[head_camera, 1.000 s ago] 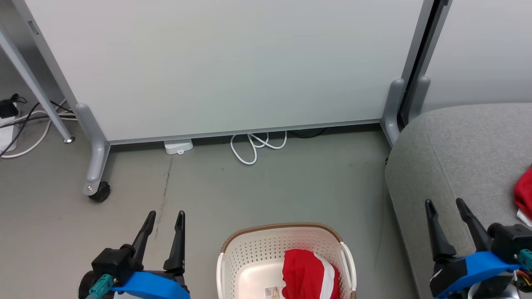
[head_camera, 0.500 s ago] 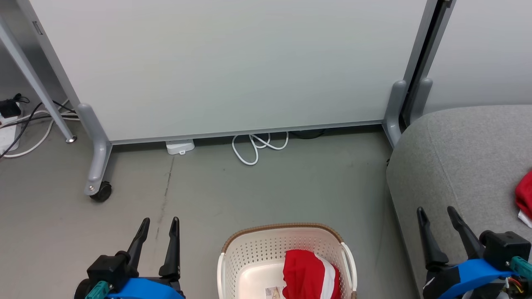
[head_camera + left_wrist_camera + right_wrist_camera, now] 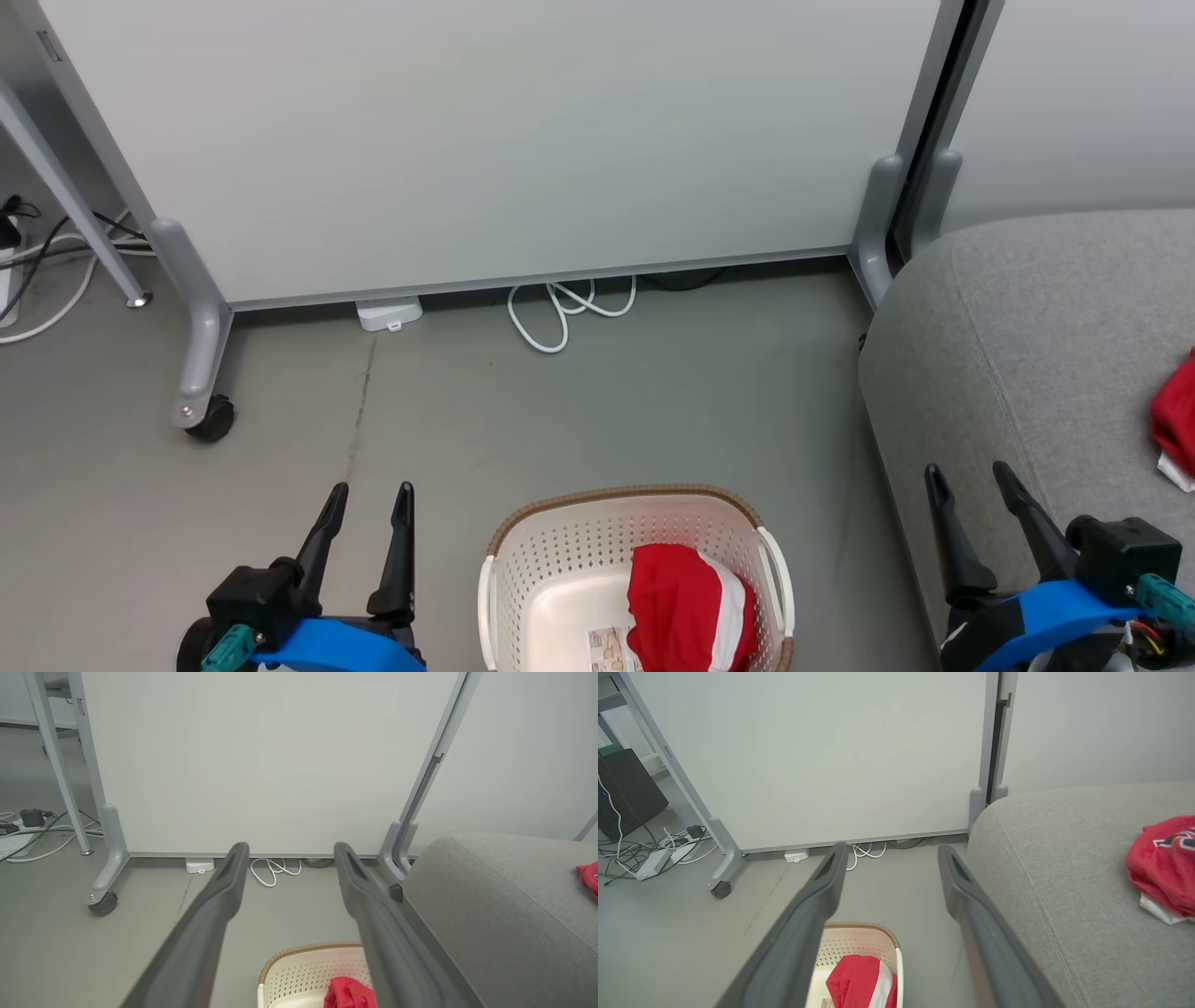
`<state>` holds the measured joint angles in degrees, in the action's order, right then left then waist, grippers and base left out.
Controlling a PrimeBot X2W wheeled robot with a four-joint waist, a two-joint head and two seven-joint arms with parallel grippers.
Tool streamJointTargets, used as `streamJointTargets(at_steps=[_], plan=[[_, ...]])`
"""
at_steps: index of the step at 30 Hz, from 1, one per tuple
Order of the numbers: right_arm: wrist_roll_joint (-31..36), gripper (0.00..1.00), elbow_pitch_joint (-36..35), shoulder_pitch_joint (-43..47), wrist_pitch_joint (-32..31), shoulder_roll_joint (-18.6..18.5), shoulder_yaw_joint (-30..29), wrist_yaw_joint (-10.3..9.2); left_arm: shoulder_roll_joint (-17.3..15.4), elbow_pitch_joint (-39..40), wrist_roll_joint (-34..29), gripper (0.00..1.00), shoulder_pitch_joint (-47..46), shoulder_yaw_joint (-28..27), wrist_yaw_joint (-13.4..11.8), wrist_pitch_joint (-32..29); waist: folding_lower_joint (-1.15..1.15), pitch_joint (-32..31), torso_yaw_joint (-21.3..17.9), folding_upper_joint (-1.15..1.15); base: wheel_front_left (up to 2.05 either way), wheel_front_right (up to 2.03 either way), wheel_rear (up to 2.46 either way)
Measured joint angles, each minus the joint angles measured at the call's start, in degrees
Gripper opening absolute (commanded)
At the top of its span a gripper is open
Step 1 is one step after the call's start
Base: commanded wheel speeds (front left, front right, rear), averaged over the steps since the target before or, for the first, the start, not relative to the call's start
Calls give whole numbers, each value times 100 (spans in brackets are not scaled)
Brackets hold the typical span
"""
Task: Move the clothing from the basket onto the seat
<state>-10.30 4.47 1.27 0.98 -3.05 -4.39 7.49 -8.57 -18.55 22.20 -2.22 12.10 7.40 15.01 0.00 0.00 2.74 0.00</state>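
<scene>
Resting at the lower centre of the head view, the basket is seen on the grey floor. One red-and-white garment is heaped against its right wall, beside a paper label. A second red garment is shown at the right edge of the frame, lying on the seat, which occupies the right side. The left gripper is held at the lower left, over bare floor and apart from the basket; its fingers are spread wide and nothing is grasped between them. The right gripper is held at the lower right, before the seat's rounded edge, likewise spread and unladen. A white partition panel spans the upper part, with a coiled white cable at its foot.
</scene>
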Motion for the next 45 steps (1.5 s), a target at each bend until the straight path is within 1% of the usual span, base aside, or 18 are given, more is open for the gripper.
streamJointTargets(at_steps=[11, 15, 21, 25, 31, 38, 45], plan=[[-11, 100, -74, -243, 63, 8, 114, -1, -11, -9, 9, 100, -187, 136, 0, 1, 0, 480, -202, 0, 0, 0, 0], [-5, 100, -147, -488, 133, 9, 250, 0, -49, -77, 7, 100, -446, 279, 0, 4, 0, 823, -337, 0, 0, 0, 0], [82, 100, -214, -961, 321, -11, 598, -1, -151, -453, 52, 100, -1053, 727, 0, 4, 1, 1502, -605, 0, 0, 0, 0], [149, 100, -243, -1255, 398, -94, 813, 0, -186, -868, 125, 100, -1510, 1128, 0, 5, 1, 1990, -823, 0, 0, 0, 0], [187, 100, -411, -1623, 444, -179, 958, 0, -188, -1728, 324, 100, -2443, 1857, 2, 5, 1, 2741, -1123, 0, 0, 0, 0], [193, 100, -694, -1965, 516, -171, 1096, -1, -197, -2653, 578, 100, -3345, 2515, 3, 5, 1, 3583, -1442, 0, 0, 0, 0], [153, 100, -738, -2140, 626, -85, 1343, 0, -226, -3597, 709, 100, -4066, 3030, 3, -30, 1, 4302, -1698, -1, 0, 0, 0]])
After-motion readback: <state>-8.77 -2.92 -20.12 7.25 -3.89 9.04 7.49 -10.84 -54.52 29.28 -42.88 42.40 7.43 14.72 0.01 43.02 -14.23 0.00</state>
